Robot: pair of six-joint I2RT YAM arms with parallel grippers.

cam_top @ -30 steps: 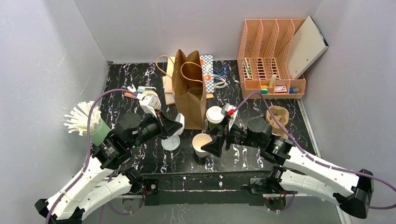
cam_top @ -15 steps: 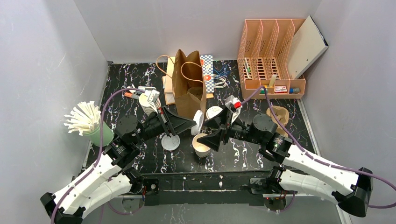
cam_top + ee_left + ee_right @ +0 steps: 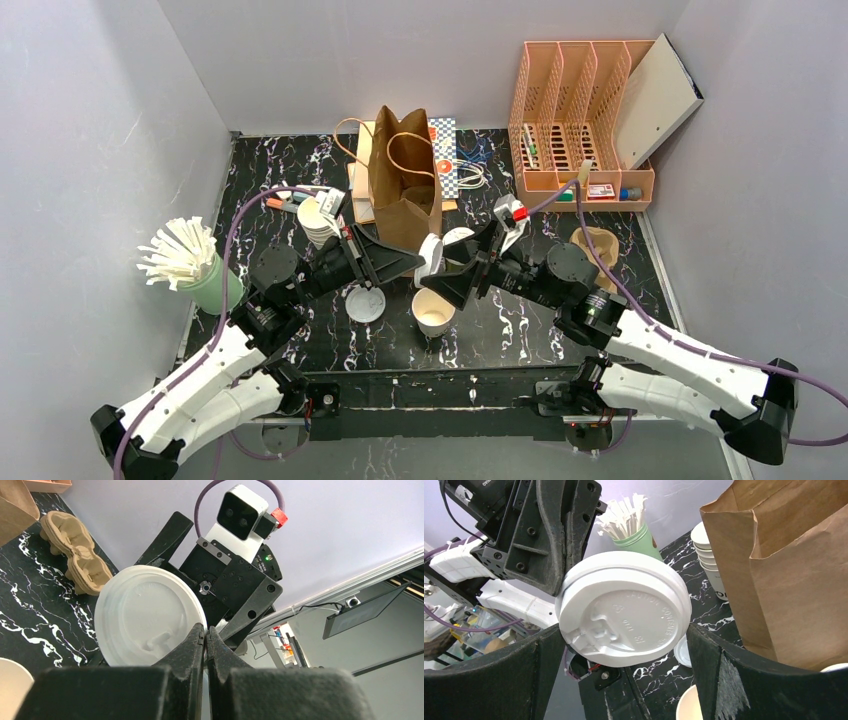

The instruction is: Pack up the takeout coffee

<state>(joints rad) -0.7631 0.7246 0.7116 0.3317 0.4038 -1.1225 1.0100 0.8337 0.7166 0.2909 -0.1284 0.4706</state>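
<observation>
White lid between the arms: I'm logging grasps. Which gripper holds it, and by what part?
The left gripper pinches the white lid at its rim; the right gripper stands open facing it, not closed on it.

Robot lab cell: grey partition walls [image 3: 100,120], monitor [image 3: 365,612] in bkgd.

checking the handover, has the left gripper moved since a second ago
Yes. The left gripper, shut on the white lid, has moved right along the front of the brown paper bag, from near its left edge toward its right.
</observation>
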